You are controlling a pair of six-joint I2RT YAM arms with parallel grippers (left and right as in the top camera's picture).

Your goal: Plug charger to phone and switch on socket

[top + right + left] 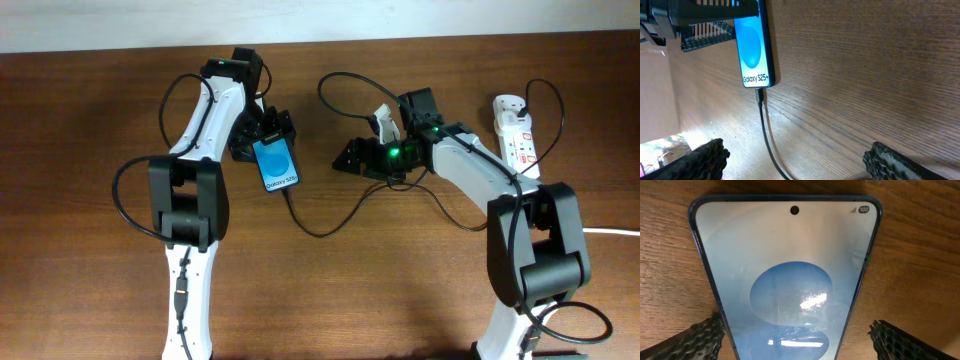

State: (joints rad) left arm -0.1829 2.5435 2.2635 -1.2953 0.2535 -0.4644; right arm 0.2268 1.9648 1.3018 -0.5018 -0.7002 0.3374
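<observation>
**Plugged in, switch to come.** Two arms work over a matte wood-grain table (400,300).

- **Socket:** The socket (515,135), a long white strip with a rounded end, lies at 2 o'clock with a black plug in its top end.
- **Phone:** The phone (277,165), a glossy blue slab with a thin dark rim, lies flat at 10 o'clock.
- **Left gripper:** The left gripper (792,337) straddles the phone, claw spread. One ribbed pad is at the phone's edge and the other is clear of it.
- **Right gripper:** The right gripper (792,160) hangs wide and empty near centre.
- **Charger:** The thin black charger (767,135) runs between the right gripper's fingers, and its plug tip (759,94) looks seated in the phone.

The socket's switch appears to be next. The right arm would do best to lift clear of the cable, swing to 2 o'clock and press one fingertip squarely on a red switch (517,148).
</observation>
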